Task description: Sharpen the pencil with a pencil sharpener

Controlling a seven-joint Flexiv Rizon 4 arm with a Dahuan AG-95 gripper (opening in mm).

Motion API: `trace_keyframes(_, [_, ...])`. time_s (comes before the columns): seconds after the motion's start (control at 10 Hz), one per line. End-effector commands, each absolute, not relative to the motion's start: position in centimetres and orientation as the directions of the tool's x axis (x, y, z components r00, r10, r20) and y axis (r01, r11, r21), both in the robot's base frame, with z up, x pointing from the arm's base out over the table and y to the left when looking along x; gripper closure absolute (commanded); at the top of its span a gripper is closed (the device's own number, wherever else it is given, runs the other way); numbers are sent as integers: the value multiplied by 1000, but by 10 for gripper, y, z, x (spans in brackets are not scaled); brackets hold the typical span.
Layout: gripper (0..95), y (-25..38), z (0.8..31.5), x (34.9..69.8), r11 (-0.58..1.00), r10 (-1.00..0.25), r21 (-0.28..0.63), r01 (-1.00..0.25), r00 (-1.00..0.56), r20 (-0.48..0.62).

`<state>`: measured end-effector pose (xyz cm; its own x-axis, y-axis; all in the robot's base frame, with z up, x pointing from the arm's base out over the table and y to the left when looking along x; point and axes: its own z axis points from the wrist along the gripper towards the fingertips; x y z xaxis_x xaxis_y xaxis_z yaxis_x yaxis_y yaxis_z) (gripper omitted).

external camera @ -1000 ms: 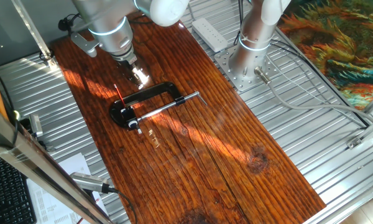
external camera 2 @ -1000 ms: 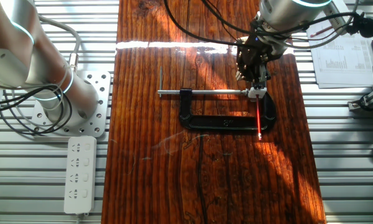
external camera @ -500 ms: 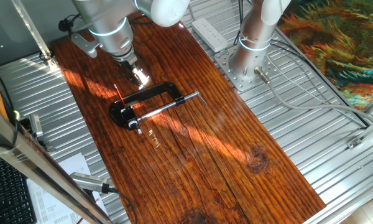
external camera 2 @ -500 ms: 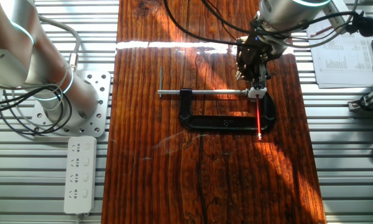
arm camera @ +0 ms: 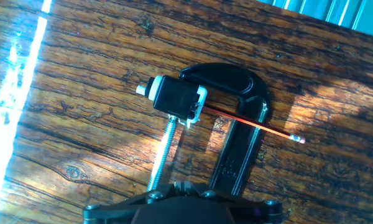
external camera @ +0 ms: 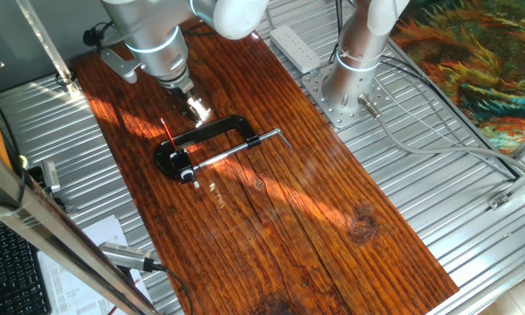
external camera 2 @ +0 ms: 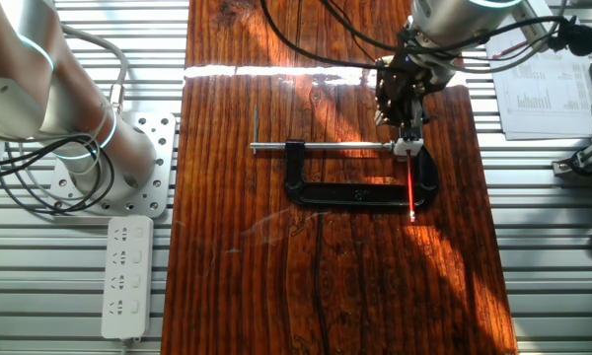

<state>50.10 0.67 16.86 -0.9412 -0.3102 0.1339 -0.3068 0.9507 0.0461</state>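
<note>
At the centre of the hand view, the pencil sharpener (arm camera: 174,96) sits clamped in the black C-clamp (arm camera: 236,134) on the wooden table (arm camera: 81,74), and the red pencil (arm camera: 248,122) is already pushed into it, its eraser end pointing to the right of the frame. Above it, near the upper right of the other fixed view, hangs the gripper (external camera 2: 403,104); it holds nothing that I can see, but how wide its fingers stand I cannot tell. I judge the insertion done, while taking hold and turning the pencil are left.
</note>
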Motion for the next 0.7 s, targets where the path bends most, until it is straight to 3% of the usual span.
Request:
trace_keyframes(0.1, [950, 7, 169, 502, 950, -311, 45, -308, -941, 134])
trace_keyframes(0.7, [950, 20, 167, 535, 917, -397, 37, -396, -908, 132])
